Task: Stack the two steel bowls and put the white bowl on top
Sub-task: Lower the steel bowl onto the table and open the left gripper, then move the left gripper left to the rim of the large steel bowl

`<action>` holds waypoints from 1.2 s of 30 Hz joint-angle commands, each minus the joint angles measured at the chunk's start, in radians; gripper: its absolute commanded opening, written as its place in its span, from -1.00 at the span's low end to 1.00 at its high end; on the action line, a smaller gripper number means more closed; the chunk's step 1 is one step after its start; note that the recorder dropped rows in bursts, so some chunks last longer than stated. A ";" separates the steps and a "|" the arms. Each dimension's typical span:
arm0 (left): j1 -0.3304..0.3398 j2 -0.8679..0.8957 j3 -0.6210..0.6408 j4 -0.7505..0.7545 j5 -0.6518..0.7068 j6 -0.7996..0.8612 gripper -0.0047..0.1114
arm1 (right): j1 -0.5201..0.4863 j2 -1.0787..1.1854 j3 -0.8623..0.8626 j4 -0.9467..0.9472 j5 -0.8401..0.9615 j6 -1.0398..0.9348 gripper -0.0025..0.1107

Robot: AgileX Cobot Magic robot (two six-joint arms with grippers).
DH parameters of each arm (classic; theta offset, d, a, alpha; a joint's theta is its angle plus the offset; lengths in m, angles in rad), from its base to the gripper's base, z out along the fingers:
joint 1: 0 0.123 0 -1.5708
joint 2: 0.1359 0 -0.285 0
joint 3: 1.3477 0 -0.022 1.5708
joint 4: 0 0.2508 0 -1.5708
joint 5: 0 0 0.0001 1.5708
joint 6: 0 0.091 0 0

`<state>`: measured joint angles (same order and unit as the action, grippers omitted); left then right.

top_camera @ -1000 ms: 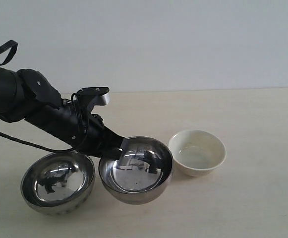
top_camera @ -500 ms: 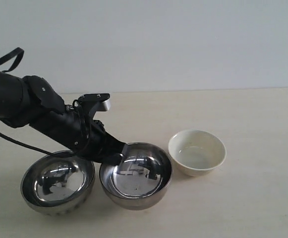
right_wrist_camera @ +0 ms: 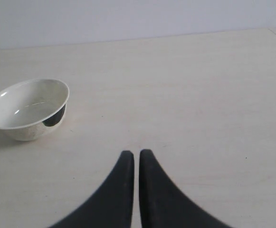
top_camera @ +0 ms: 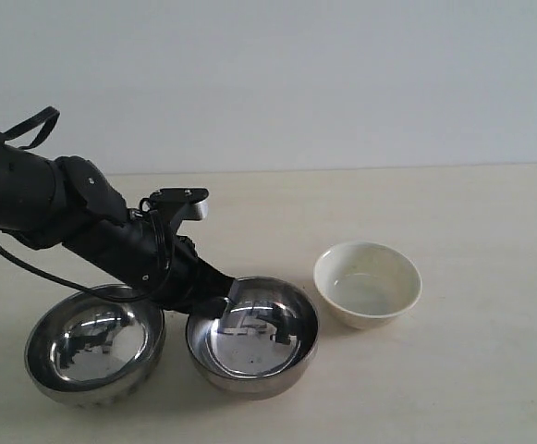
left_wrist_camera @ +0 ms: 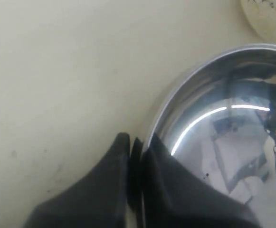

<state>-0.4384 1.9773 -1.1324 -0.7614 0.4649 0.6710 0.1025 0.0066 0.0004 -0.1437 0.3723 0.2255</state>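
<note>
Two steel bowls stand side by side near the front of the table. My left gripper [top_camera: 224,294] is shut on the far-left rim of the middle steel bowl [top_camera: 252,340], one finger inside and one outside. The left wrist view shows the same grip, with the left gripper [left_wrist_camera: 138,142] pinching the steel bowl's rim [left_wrist_camera: 176,102]. The other steel bowl [top_camera: 94,344] sits just left of it, under my arm. The white bowl [top_camera: 368,282] stands upright to the right, apart from both. My right gripper [right_wrist_camera: 137,154] is shut and empty above bare table, with the white bowl [right_wrist_camera: 27,108] some way off.
The pale wooden table [top_camera: 471,370] runs back to a plain light wall. The left arm's black body and cable [top_camera: 37,199] hang over the table's left side.
The held steel bowl has come down and levelled out. The other steel bowl has shifted left. The white bowl has not moved.
</note>
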 commanded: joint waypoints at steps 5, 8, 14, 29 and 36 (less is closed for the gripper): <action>-0.005 -0.008 -0.002 -0.016 0.007 0.010 -0.27 | -0.003 -0.007 0.000 -0.002 -0.004 0.000 -0.96; -0.005 -0.012 -0.008 -0.016 0.025 -0.001 -0.10 | -0.003 -0.007 0.000 -0.002 -0.004 0.000 -0.96; -0.003 -0.057 -0.008 -0.017 0.032 -0.005 -0.10 | -0.003 -0.007 0.000 -0.002 -0.004 0.000 -0.96; -0.003 -0.317 -0.008 0.171 0.132 -0.189 -0.10 | -0.003 -0.007 0.000 -0.002 -0.004 0.000 -0.96; -0.003 -0.485 0.002 0.326 0.164 -0.354 -0.60 | -0.003 -0.007 0.000 -0.002 -0.004 0.000 -0.96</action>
<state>-0.4384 1.5619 -1.1365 -0.4686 0.6161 0.3627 0.1025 0.0066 0.0004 -0.1437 0.3723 0.2255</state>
